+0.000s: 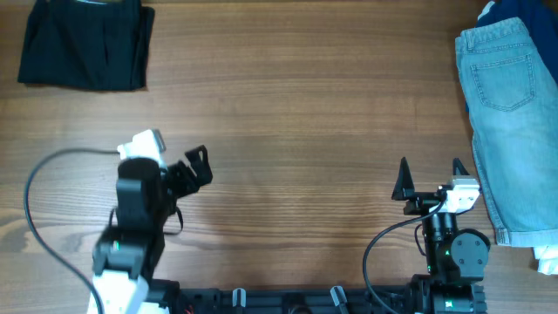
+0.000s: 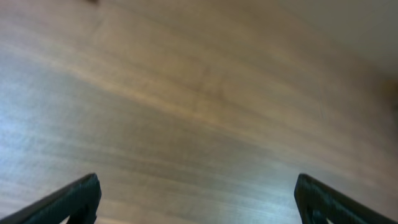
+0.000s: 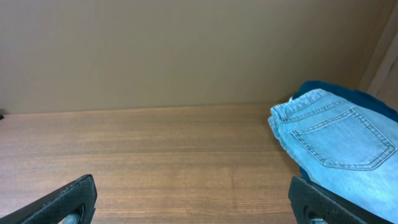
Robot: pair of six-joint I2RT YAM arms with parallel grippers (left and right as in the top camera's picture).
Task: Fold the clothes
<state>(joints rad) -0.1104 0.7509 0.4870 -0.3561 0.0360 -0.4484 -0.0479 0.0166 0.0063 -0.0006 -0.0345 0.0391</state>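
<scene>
- The black shorts [image 1: 85,45] sit in the far left corner of the table [image 1: 305,113], bunched into a fairly compact dark rectangle. They look roughly folded to me, but I can't make out the layers from up top.
- The denim shorts [image 1: 510,113] lie flat along the right edge, back pockets up and waistband toward the far side. They sit on top of a dark blue garment [image 1: 501,10] that pokes out behind them. The right wrist view shows the same denim shorts [image 3: 339,146] off to its right.
- There's also a small white something [image 1: 547,257] at the near right edge, too cropped to identify.
- The left gripper [image 1: 199,166] is released, with its jaws spread wide and nothing between them. It's angled toward mid-table and well apart from the black shorts. Its own camera shows just bare wood between the fingers [image 2: 74,199].
- The right gripper [image 3: 193,199] is the same story: wide open, empty, pointing at the far side, with the denim near it but not touching.
- My read is that no fold is in hand right now and the right arm is parked near its base between garments while the left arm is moving.
- The next move probably calls for the right arm to swing over to the denim, pinch a hem or the waistband, and drag it onto open table. The left arm would need to join in so the fold comes out even.
</scene>
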